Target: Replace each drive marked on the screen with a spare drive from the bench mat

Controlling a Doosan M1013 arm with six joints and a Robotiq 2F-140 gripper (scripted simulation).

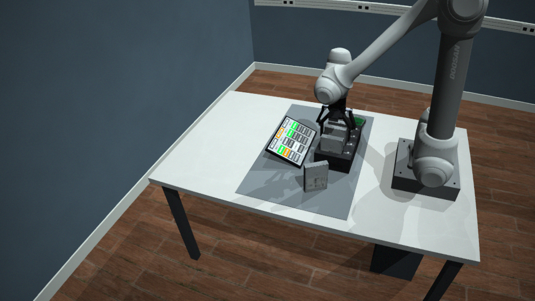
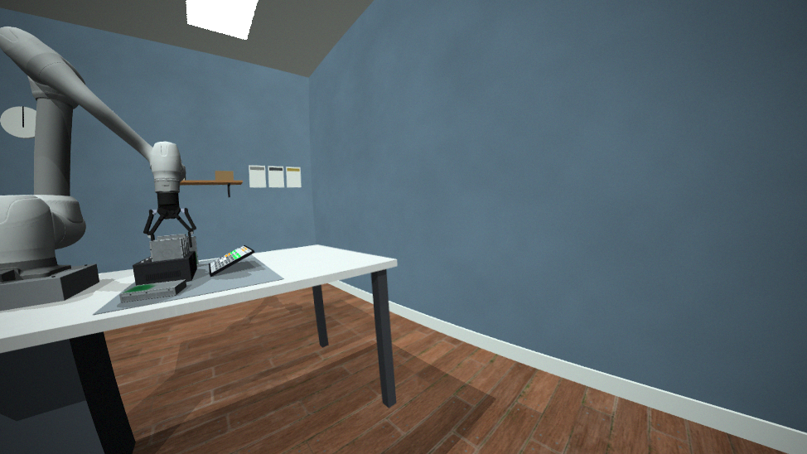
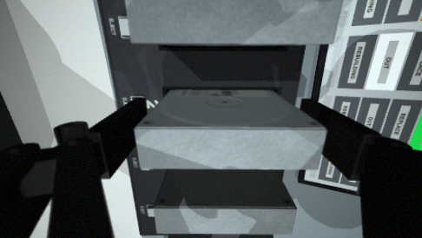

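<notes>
The black dock (image 1: 333,162) (image 2: 163,273) (image 3: 135,78) stands on the mat (image 1: 261,187) with grey drives in its bays. My gripper (image 1: 335,134) (image 2: 171,243) (image 3: 222,114) is open, pointing down, with its fingers on either side of the bay 2 drive (image 3: 230,148). The bay 1 drive (image 1: 332,145) (image 3: 234,22) is just beyond it. The screen (image 1: 290,142) (image 2: 233,262) (image 3: 369,65) lights OUT white for bay 2, green and orange for bay 1, and green for bays 3 and 4. How far the bay 2 drive is raised is unclear.
A drive (image 1: 316,177) stands upright on the mat before the dock. Another drive (image 1: 360,121) (image 2: 152,291) lies flat behind the dock, green board up. The screen leans close beside the dock. The robot base (image 1: 426,190) is on the dock's other side.
</notes>
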